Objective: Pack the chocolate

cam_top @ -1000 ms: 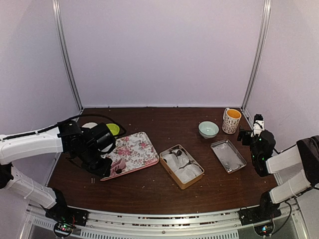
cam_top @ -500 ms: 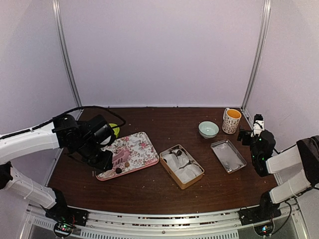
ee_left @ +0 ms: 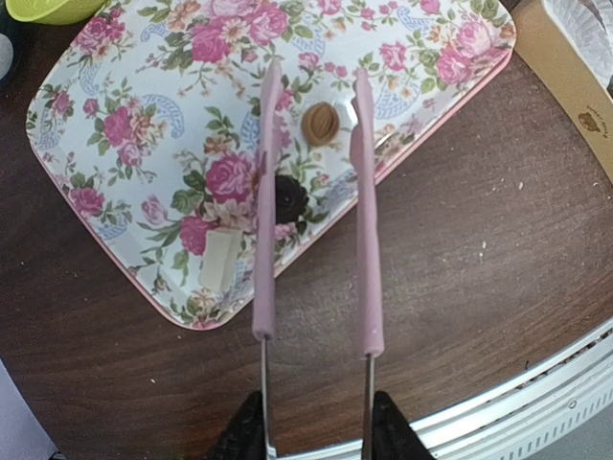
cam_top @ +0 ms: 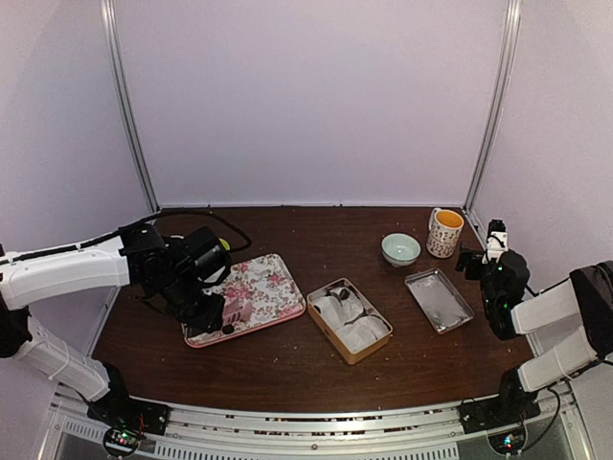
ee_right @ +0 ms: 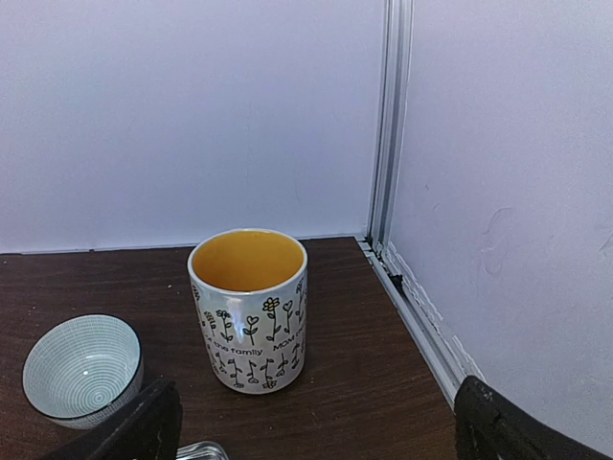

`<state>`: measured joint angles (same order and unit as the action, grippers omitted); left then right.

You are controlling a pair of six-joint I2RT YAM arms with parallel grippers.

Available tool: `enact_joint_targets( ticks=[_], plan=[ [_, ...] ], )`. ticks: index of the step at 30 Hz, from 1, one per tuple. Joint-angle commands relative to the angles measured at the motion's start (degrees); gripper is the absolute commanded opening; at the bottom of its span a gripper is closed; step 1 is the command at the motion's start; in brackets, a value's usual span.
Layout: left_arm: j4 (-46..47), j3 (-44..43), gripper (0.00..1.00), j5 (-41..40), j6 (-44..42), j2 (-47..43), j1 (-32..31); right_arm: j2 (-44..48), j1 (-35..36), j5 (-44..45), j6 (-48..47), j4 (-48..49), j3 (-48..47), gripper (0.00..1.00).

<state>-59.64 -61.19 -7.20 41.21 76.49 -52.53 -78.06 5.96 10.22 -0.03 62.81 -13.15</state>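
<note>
Top external: brown table [cam_top: 287, 230], perhaps wood; pale walls [cam_top: 306, 96].

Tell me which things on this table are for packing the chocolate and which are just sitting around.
For the job:
- chocolate pieces
- floral tray they lie on
- pink tongs
- paper-lined box

Probably just lying about:
- flower-print mug
- small patterned bowl
- metal tray
- yellow-green dish

tray [ee_left: 115, 125]: pink roses | tongs [ee_left: 365, 220]: pink | mug [ee_right: 251, 316]: orange inside | chocolate [ee_left: 321, 123]: brown
</note>
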Motion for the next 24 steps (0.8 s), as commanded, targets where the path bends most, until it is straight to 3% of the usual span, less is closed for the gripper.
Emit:
enact_joint_targets(
  ticks=[1,24],
  plan=[
    [2.6,0.7,0.36,0.4,-0.7,0.9,0.3,0.2,-0.5,-0.3,0.1,0.1,-0.8,1.00],
    [-0.6,-1.4,0.30,-1.0,-1.3,2.6,0.3,0.2,-0.5,-0.3,0.1,0.1,-0.8,1.00]
  ],
)
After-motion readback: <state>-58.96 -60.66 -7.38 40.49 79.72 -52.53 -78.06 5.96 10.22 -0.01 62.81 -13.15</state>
